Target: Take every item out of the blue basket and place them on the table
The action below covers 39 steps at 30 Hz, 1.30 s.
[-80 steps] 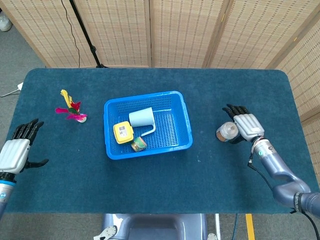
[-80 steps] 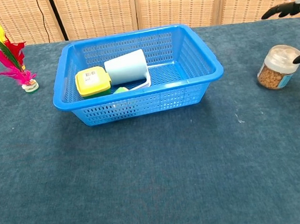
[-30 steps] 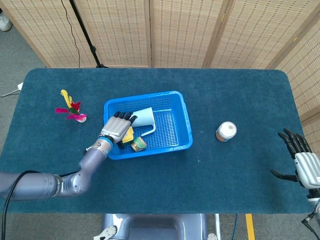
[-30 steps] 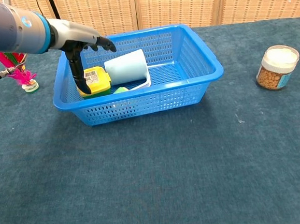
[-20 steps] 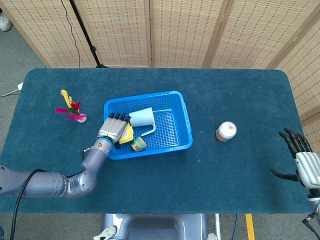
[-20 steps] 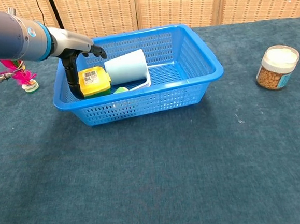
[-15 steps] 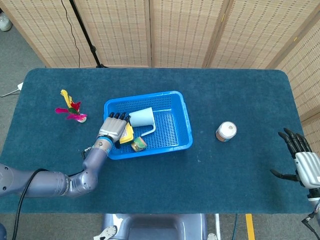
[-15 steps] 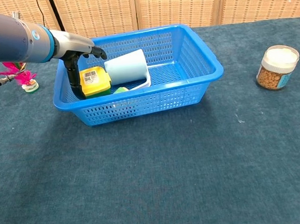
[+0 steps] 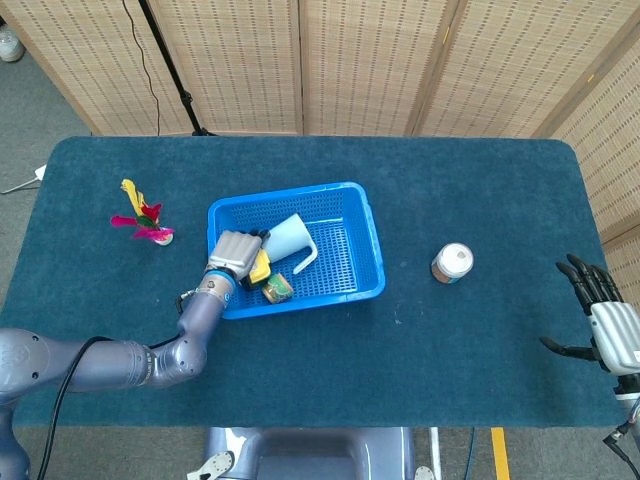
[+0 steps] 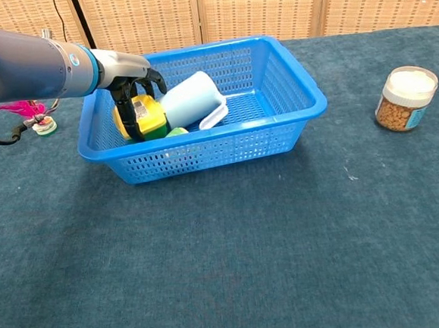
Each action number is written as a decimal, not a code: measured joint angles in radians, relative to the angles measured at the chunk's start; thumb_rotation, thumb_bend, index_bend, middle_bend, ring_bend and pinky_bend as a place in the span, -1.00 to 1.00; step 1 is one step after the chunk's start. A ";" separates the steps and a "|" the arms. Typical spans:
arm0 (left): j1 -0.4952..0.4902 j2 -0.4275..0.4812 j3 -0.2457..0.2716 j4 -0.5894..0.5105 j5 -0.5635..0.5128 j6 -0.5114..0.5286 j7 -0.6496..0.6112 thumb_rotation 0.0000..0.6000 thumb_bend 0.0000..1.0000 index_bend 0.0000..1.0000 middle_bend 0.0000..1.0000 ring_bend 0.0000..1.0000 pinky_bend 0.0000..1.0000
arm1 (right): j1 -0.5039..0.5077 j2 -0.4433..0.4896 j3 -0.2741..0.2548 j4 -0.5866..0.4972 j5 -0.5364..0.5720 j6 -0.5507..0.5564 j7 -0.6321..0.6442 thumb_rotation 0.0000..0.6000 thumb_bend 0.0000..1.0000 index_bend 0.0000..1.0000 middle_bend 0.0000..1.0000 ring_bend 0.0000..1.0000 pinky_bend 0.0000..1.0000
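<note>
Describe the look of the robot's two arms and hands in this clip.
Both arms are smooth grey-blue tubes. The left arm carries a teal ring near the wrist and a trailing black cable. Each hand, left hand and right hand, has a pale silver-grey back with black fingers.

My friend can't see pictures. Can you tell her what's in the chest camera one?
The robot's left hand reaches into a blue basket and its fingers grip a yellow box, beside a tipped light blue cup. On the dark blue table, a jar stands to the right and a feather toy to the left.
</note>
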 measured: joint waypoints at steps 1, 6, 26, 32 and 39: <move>0.000 0.000 0.000 0.000 -0.002 0.005 0.002 1.00 -0.40 -0.35 -0.28 -0.14 -0.16 | 0.000 0.000 0.000 0.000 -0.001 0.000 0.003 1.00 -1.00 -1.00 -1.00 -1.00 -1.00; 0.008 0.012 -0.013 -0.018 0.015 0.033 -0.006 1.00 -0.36 -0.31 -0.25 -0.14 -0.16 | -0.001 0.001 0.001 0.002 -0.006 0.000 0.012 1.00 -1.00 -1.00 -1.00 -1.00 -1.00; 0.223 0.331 -0.074 -0.408 0.583 0.123 -0.305 1.00 -0.35 -0.31 -0.25 -0.14 -0.16 | -0.019 0.006 0.004 -0.028 -0.029 0.036 -0.007 1.00 -1.00 -1.00 -1.00 -1.00 -1.00; 0.292 0.361 -0.051 -0.467 0.924 0.107 -0.429 1.00 -0.35 -0.29 -0.25 -0.14 -0.16 | -0.020 0.004 0.006 -0.037 -0.028 0.034 -0.026 1.00 -1.00 -1.00 -1.00 -1.00 -1.00; 0.351 0.292 0.031 -0.484 1.307 0.102 -0.488 1.00 -0.36 -0.25 -0.25 -0.14 -0.16 | -0.017 -0.001 0.006 -0.037 -0.027 0.020 -0.036 1.00 -1.00 -1.00 -1.00 -1.00 -1.00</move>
